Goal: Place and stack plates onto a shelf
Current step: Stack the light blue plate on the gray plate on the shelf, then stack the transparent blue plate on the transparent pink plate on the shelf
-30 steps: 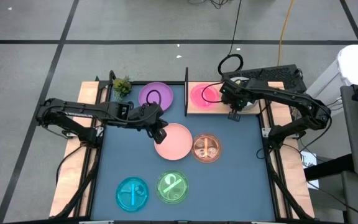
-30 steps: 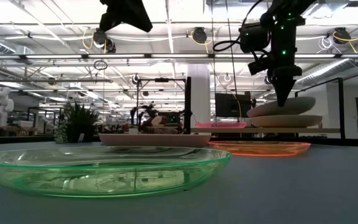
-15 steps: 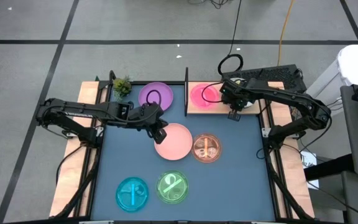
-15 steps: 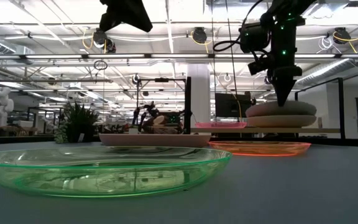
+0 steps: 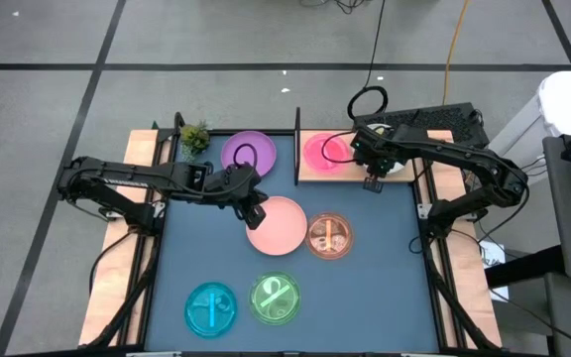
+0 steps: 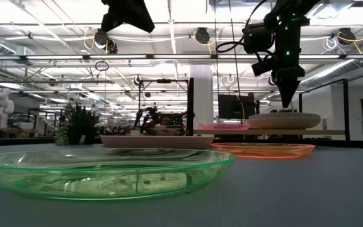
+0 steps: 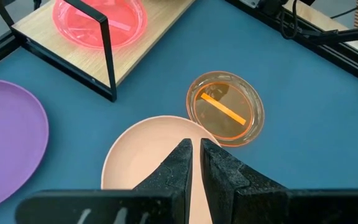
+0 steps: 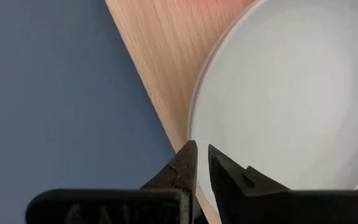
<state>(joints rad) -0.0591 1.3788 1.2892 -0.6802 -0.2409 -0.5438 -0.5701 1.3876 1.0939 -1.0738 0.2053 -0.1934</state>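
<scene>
The light-wood shelf (image 5: 337, 176) lies at the table's far right, its black upright (image 5: 296, 149) at its left end. On it sit the magenta plate (image 5: 320, 151) and, to its right, a pale plate (image 8: 291, 93) lying flat in a low stack (image 6: 284, 120). My right gripper (image 8: 201, 155) hangs just above that plate's near rim with a narrow gap between its fingers, and in the low view its tip (image 6: 287, 104) stands clear of the plate. My left gripper (image 7: 196, 149) is shut, high above the far-left edge of the pink plate (image 5: 281, 226), which lies on the table.
The purple plate (image 5: 248, 152) lies left of the upright, next to a small potted plant (image 5: 194, 137). The orange-brown plate (image 5: 330, 236) lies right of the pink one. The cyan plate (image 5: 211, 307) and green plate (image 5: 275, 299) lie near the front edge. Wooden rails line both table sides.
The upper pale plate on the shelf, a second ago tilted with its rim raised at my right gripper, has dropped flat into the plate beneath it. My right gripper has stayed in place and let it go.
</scene>
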